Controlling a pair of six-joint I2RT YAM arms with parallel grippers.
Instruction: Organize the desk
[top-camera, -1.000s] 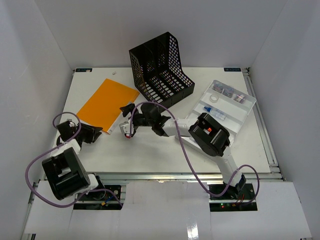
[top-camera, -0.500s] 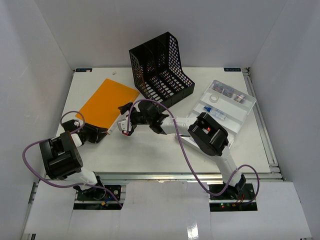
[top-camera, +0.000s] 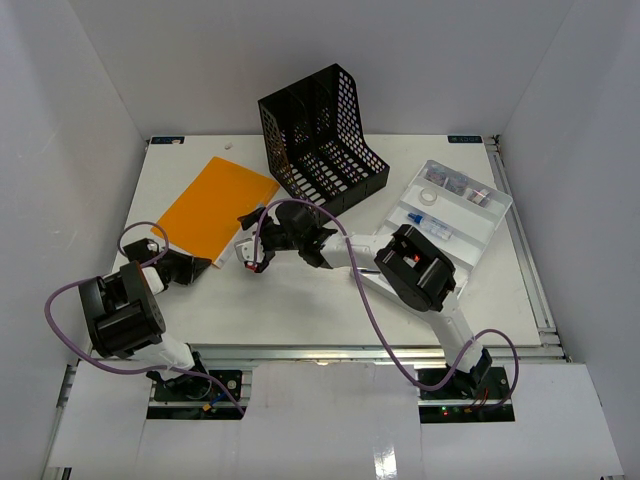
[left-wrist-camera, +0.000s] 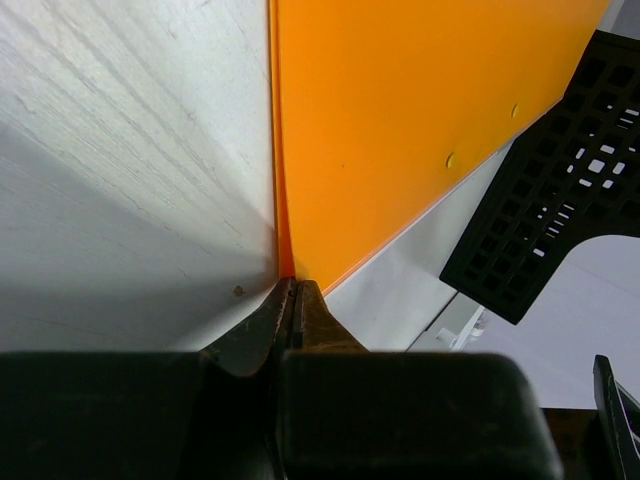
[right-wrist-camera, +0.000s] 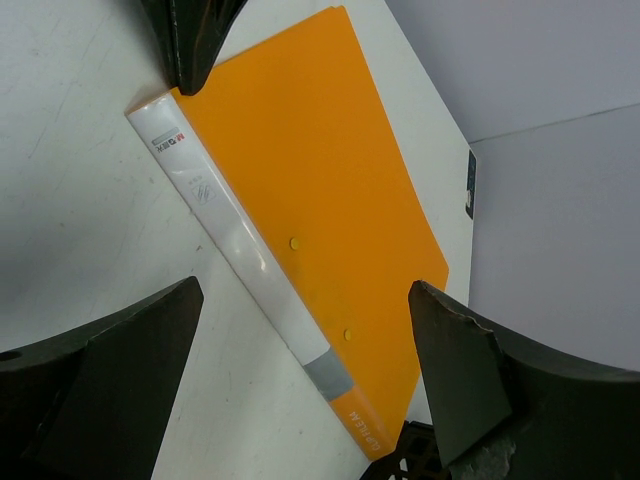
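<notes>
The orange folder (top-camera: 213, 207) is thin, smooth plastic with a glossy white spine; it lies flat on the worktop (top-camera: 300, 305), a broad matte white slab spreading all around the folder; just right of the folder stands a black perforated file holder (top-camera: 322, 140); my left fingers (left-wrist-camera: 260, 325) are pressed together, pinching the folder's near corner edge; my right fingers (right-wrist-camera: 110, 370) are spread wide above the folder's spine, touching nothing; a second ago my left arm sat higher and its fingers stopped short of the folder.
</notes>
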